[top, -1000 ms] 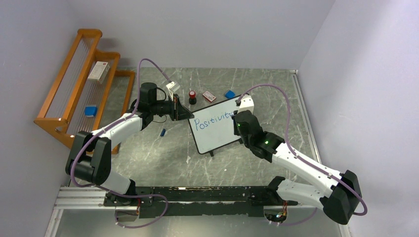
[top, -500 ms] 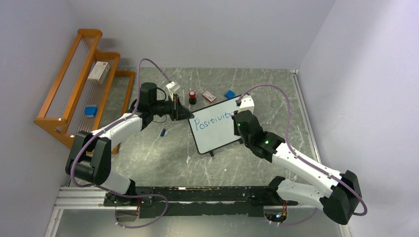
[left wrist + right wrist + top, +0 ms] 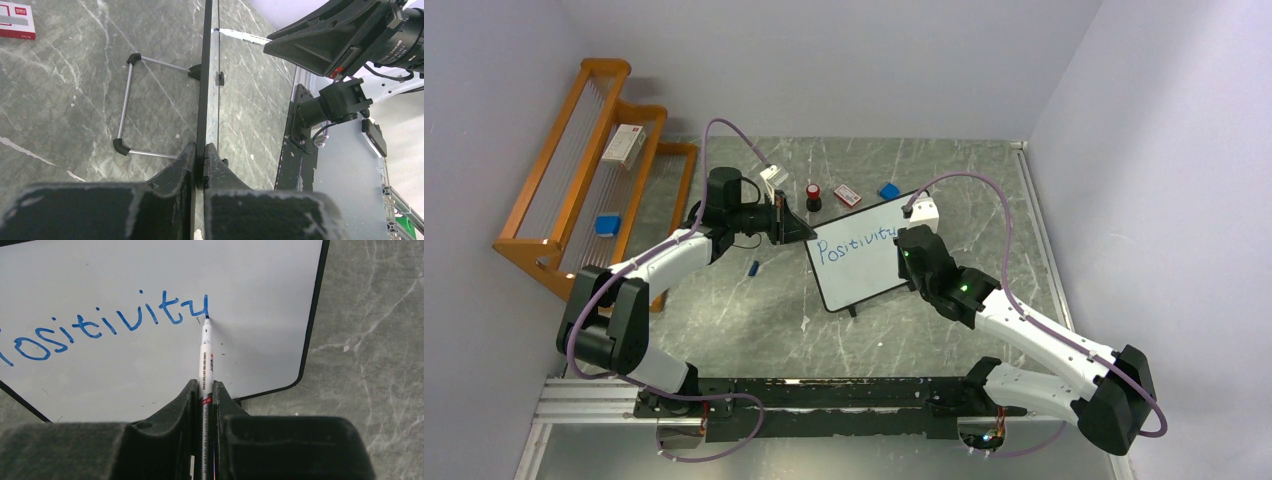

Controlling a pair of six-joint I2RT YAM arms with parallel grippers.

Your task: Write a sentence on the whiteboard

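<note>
The whiteboard [image 3: 864, 275] stands tilted on the table at mid-right, and my left gripper [image 3: 800, 230] is shut on its left edge. In the left wrist view the whiteboard [image 3: 205, 75] runs edge-on between my left gripper's [image 3: 200, 156] jaws. The sentence [image 3: 110, 322] reads "Positivity" in blue along one line. My right gripper [image 3: 205, 388] is shut on a white marker pen [image 3: 206, 355]. The pen's tip touches the board at the last letter. From above, my right gripper [image 3: 910, 248] hangs over the board's right part beside the word's end.
A wooden rack [image 3: 574, 200] stands at the left with a box [image 3: 624, 145] and a blue block [image 3: 606, 225] on it. Behind the board lie a red-capped item [image 3: 813, 193], a red-white box [image 3: 847, 196] and a blue block [image 3: 889, 190]. A blue cap [image 3: 754, 268] lies left of the board.
My right gripper and the pen have shifted very slightly over the board's right part. The left arm and the board have not moved.
</note>
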